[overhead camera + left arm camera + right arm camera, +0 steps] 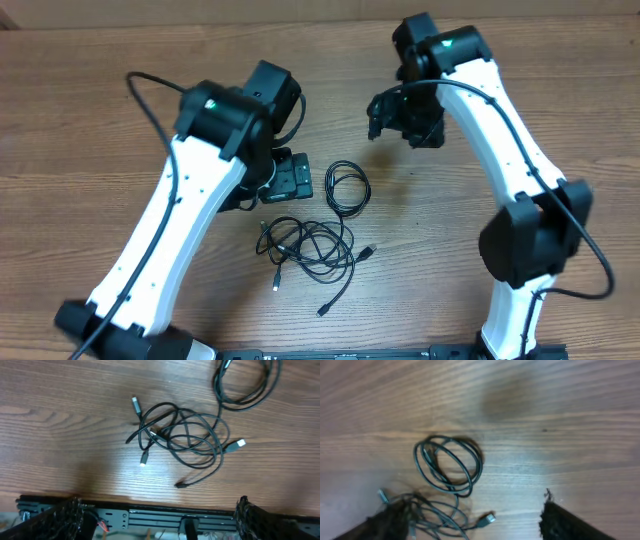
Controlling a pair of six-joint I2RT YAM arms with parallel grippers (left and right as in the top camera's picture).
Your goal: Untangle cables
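Overhead view, clock directions as seen from above. The tangled cables (305, 245) lie flat on the table (100, 120) near its middle. One coiled cable (347, 188) lies at their 1 o'clock, its tail still running into the tangle. My left jaws stand wide apart and empty, at about 11 o'clock of the tangle. My right jaws are also apart and hold nothing, up at 1 o'clock of the coil. The tangle spreads mostly along the 9-to-3 line. One free tail runs out toward 5 o'clock and ends in a plug, a second plug tip points toward 3, and a third hangs off toward 6. The coil is an oval with its long axis from 12 to 6. Judgement: these are thin, light, limp cords with no stiffness to push against, and the smooth jacket is likely to slip in a loose pinch. The plug ends look like the firmest places to take hold. I would take the 5 o'clock tail just behind its plug and draw outward slowly. A fast pull may cinch the knot or drag the whole bundle.
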